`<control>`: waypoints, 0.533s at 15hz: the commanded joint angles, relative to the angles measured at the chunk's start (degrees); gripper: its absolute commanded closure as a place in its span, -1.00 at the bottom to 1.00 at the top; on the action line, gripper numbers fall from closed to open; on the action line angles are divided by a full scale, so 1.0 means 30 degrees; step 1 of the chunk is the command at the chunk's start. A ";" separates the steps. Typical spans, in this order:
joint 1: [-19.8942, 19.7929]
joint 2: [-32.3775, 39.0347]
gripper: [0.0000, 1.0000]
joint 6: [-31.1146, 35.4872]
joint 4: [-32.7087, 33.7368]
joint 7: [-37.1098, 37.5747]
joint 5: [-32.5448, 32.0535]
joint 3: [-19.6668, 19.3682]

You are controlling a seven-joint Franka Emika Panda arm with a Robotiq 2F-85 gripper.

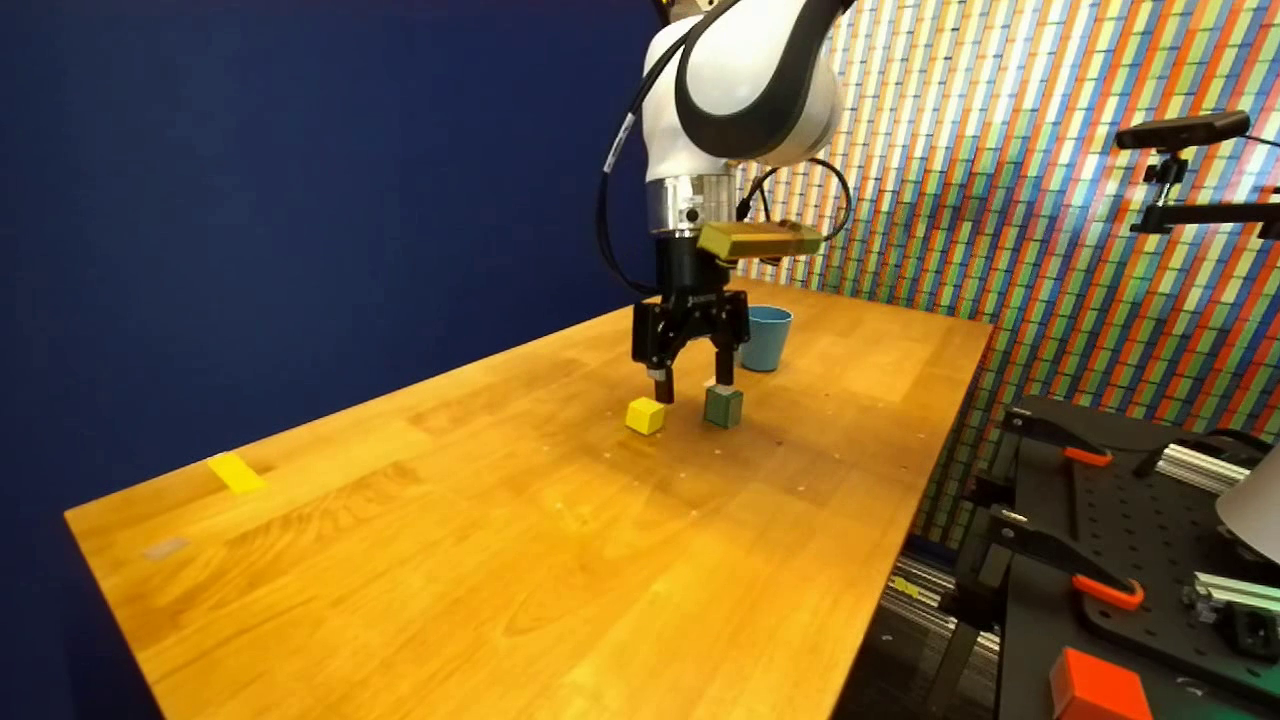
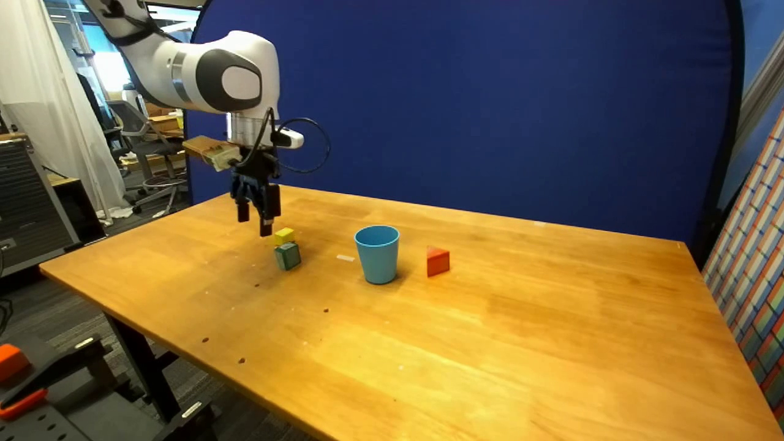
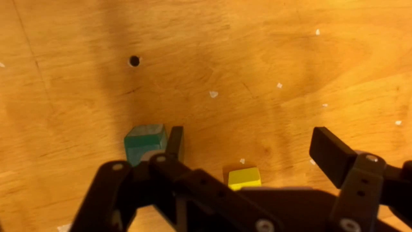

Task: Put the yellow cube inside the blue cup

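Note:
The small yellow cube [image 1: 645,416] sits on the wooden table in both exterior views [image 2: 285,236]. In the wrist view the yellow cube [image 3: 244,177] lies at the lower middle, partly hidden by the gripper body. My gripper [image 1: 695,383] is open and empty, a little above the table and close to the cube; its fingers [image 3: 249,141] are wide apart in the wrist view. The light-blue cup [image 2: 378,257] stands upright on the table, partly behind the gripper in an exterior view [image 1: 766,340]. The cup is out of the wrist view.
A dark green cube [image 2: 287,256] sits close to the yellow cube; in the wrist view it [image 3: 145,141] shows beside the left finger. A red block [image 2: 438,261] lies beyond the cup. Yellow tape [image 1: 237,472] is stuck near a table edge. A black cart [image 1: 1040,620] stands beside the table.

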 commanded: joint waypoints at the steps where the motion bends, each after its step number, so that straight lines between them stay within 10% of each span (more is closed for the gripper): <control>1: 0.0322 0.1837 -1.00 -0.0637 0.2247 -0.0489 -0.0190 -0.0483; 7: 0.0284 0.3660 -1.00 -0.0675 0.3938 -0.0999 -0.0184 -0.0794; 8: 0.0323 0.3901 -0.50 -0.0721 0.4215 -0.1080 -0.0291 -0.0877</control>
